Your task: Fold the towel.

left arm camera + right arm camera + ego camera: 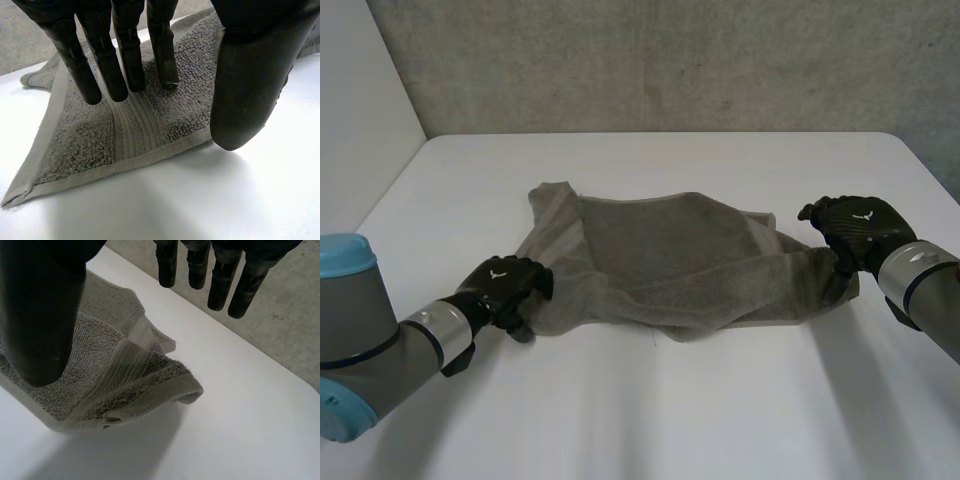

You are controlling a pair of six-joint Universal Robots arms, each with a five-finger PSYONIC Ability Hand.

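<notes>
Two robot arms flank a grey towel (670, 260) on a white table (650, 420), w/ the fold only partly made. The cloth lies rumpled across the table's middle, doubled over in part, its layers not lined up and one far-left corner poking out flat.

The left hand (505, 285) sits at the towel's near-left corner. In its wrist view the fingers (127, 60) are straight, their tips on or just over the pile near the hem; the thumb (245, 90) hangs off the edge above bare table; nothing is grasped.

The right hand (855, 225) is at the towel's right end. In its wrist view the bunched, doubled corner lies under the palm; the thumb (40, 315) is above the cloth; the fingers (220, 285) are straight and reach past it over bare table; no grip there either.

Step in hand, prob.: between grasps, i.e. lining up on the two ends before carrying a fold across.

The next move calls for each hand to close on its end, pinch through all layers (esp. at the right, where the cloth is doubled), then lift together w/ even tension so the hems meet. A one-layer grab would likely drag the fold askew.

Re containers: nothing here holds anything; the towel rests straight on the tabletop.
</notes>
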